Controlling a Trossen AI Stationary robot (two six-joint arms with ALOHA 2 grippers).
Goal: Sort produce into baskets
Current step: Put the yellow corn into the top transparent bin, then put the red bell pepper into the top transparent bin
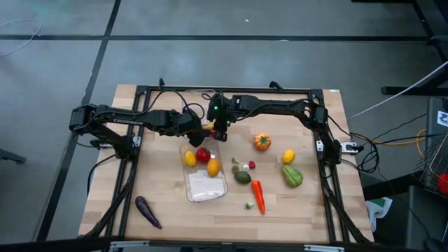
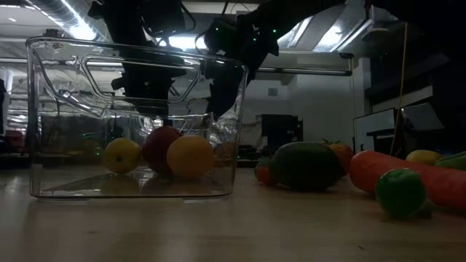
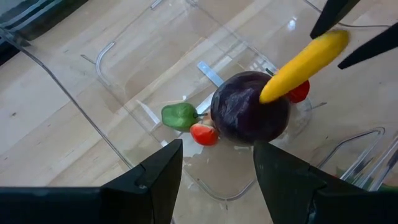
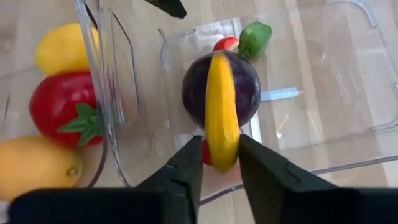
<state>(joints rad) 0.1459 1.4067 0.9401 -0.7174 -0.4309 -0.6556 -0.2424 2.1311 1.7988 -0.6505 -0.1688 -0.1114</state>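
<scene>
My right gripper (image 4: 221, 169) is letting go of a long yellow toy piece (image 4: 221, 118) above a clear bin (image 4: 323, 81). That bin holds a round dark purple piece (image 4: 249, 93), a small green piece (image 4: 255, 37) and a small red piece (image 4: 225, 43). My left gripper (image 3: 217, 171) is open and empty over the same bin (image 3: 124, 106), just left of the right gripper (image 1: 222, 131). A second clear bin (image 1: 204, 187) nearer the table's front holds a lemon (image 1: 190, 159), a red piece (image 1: 203, 155) and a yellow-orange piece (image 1: 213, 167). My right gripper has the yellow piece near one end (image 4: 222, 152) between its two parting fingers (image 3: 329, 15), which lie across it. The fingers come from above, slanting down. The piece hangs tilted below them, its free end (image 3: 268, 94) over the purple piece; whether they touch, I cannot tell.
Loose on the table to the right lie an orange pepper (image 1: 262, 141), a lemon (image 1: 288, 156), a green piece (image 1: 292, 175), an avocado (image 1: 242, 177), a carrot (image 1: 258, 196) and tiny pieces (image 1: 249, 205). A purple aubergine (image 1: 148, 211) lies at the near left.
</scene>
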